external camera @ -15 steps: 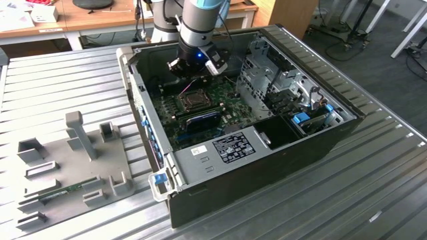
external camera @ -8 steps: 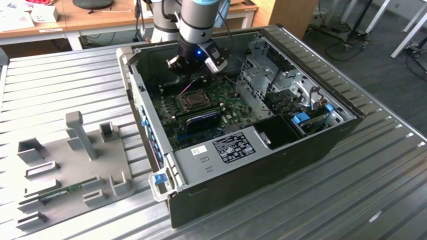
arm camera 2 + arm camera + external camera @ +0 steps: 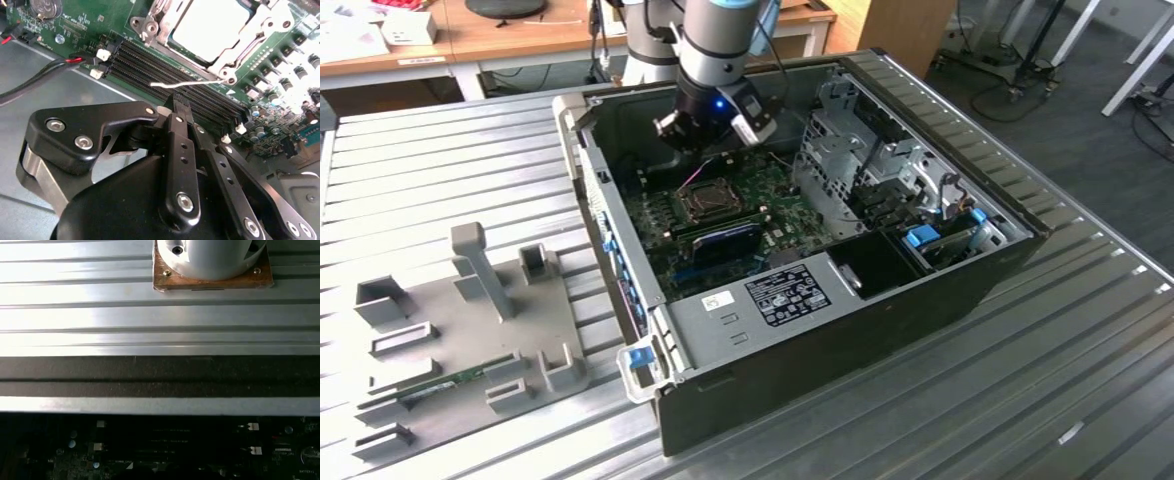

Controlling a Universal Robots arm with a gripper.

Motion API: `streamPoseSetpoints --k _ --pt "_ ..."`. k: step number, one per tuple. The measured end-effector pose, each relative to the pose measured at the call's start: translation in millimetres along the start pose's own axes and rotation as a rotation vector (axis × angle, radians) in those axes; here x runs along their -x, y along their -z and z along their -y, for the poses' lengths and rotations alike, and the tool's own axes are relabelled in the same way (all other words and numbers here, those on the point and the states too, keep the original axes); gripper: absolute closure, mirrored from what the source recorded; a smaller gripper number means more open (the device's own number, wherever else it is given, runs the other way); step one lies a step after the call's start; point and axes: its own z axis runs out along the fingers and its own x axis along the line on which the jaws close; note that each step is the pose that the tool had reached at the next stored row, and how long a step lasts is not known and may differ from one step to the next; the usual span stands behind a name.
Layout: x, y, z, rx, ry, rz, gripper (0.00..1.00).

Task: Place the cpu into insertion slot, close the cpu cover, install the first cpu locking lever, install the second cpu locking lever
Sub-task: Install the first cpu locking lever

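The cpu [image 3: 210, 25] lies in the insertion slot [image 3: 711, 204] on the green board [image 3: 100, 20], with the cpu cover [image 3: 226, 59] flat around it. A thin wire locking lever [image 3: 186, 84] runs crosswise between slot and my gripper [image 3: 178, 104], just beyond its tips. The fingers [image 3: 181, 145] look closed, holding nothing.

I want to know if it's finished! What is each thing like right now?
gripper: shut, tip beside the lever.
cpu: seated under the cover.
cover: down around the cpu.
lever: sticking out sideways over the board.
case: open, lying on its side.
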Motion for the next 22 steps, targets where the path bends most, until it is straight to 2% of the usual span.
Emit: streamPoseSetpoints --k 5,9,22 --pt "-0.1 1.4 5.1 0.0 0.0 0.0001 0.9" --pt "-0.1 1.4 5.6 -0.0001 0.0 0.0001 0.9" --pt "2.7 -5.7 8.0 0.0 0.0 0.0001 0.9"
